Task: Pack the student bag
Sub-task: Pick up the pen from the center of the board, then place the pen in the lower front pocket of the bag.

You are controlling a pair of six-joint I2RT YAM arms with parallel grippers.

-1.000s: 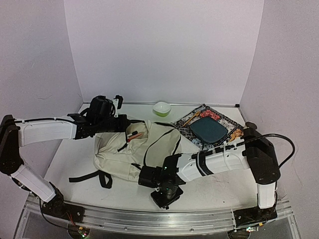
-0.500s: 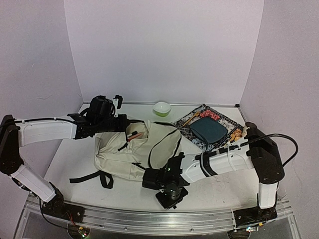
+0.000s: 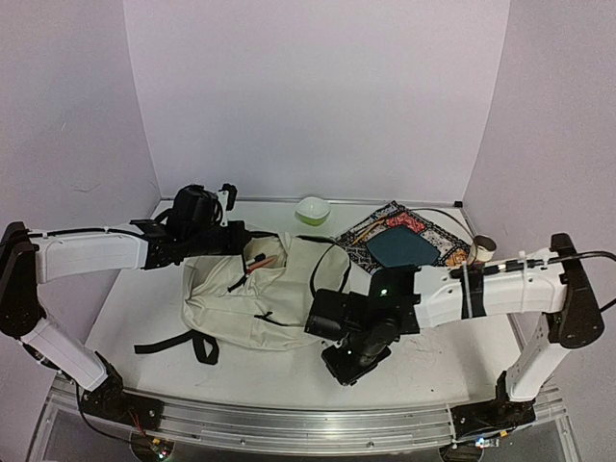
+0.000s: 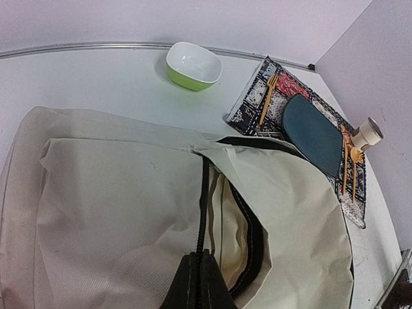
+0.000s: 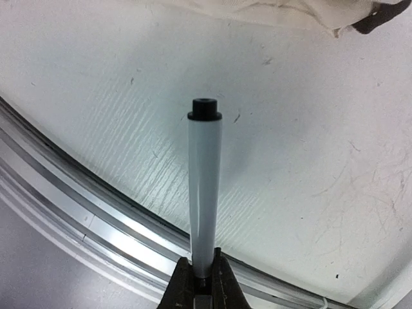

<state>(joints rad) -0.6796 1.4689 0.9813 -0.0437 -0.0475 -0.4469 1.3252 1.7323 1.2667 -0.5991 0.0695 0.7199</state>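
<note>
While the student bag (image 3: pixel 252 294) lies flat on the desk (image 3: pixel 140 298) left of centre, its black-edged mouth gapes toward 1 o'clock. The left tool (image 4: pixel 200 259), at the bag's 11 o'clock corner in the top view, is pressed together on the black zipper edge of that mouth. A reddish stick (image 3: pixel 256 261) shows in the opening. The right tool (image 5: pixel 201 273), at about 5 o'clock from the bag and above the desk's front rail (image 5: pixel 77 212), pinches a white marker (image 5: pixel 205 193) by one end, its black tip pointing away. A green bowl (image 3: pixel 312 209) sits at 12 o'clock. A patterned mat (image 3: pixel 416 223) carrying a dark teal plate (image 3: pixel 397 248) lies at 2 o'clock, with a small cup (image 3: pixel 484 248) just beside it.
</note>
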